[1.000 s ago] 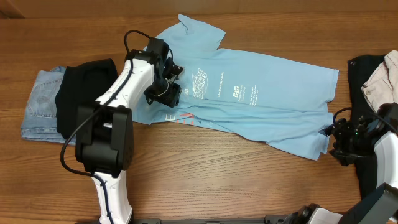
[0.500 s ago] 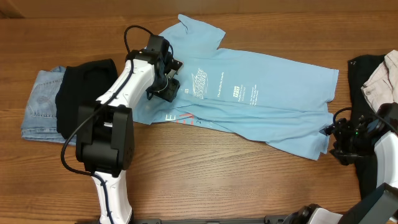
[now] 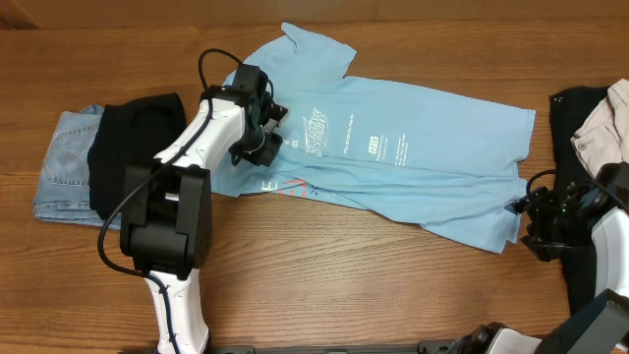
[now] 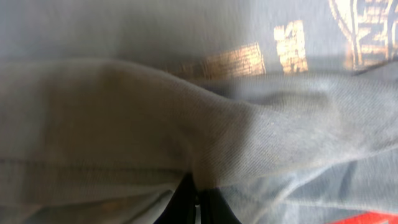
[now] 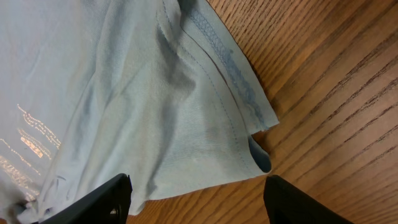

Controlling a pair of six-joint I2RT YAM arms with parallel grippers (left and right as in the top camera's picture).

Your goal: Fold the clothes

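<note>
The light blue T-shirt (image 3: 413, 162) lies spread across the middle of the wooden table, its printed side up and partly folded. My left gripper (image 3: 267, 128) is at the shirt's left part, shut on a fold of its cloth (image 4: 205, 130); the fingertips (image 4: 198, 202) pinch the fabric. My right gripper (image 3: 526, 211) sits at the shirt's lower right corner, open; in the right wrist view its fingers (image 5: 198, 194) straddle the hem corner (image 5: 249, 134) without touching it.
A folded pair of jeans (image 3: 61, 162) with a black garment (image 3: 133, 147) on top lies at the left. A dark garment and a beige one (image 3: 600, 128) lie at the right edge. Bare wood (image 3: 373, 285) runs along the front.
My left gripper has shifted slightly, down and to the side, and has just closed on the shirt cloth. The right arm has not moved.
</note>
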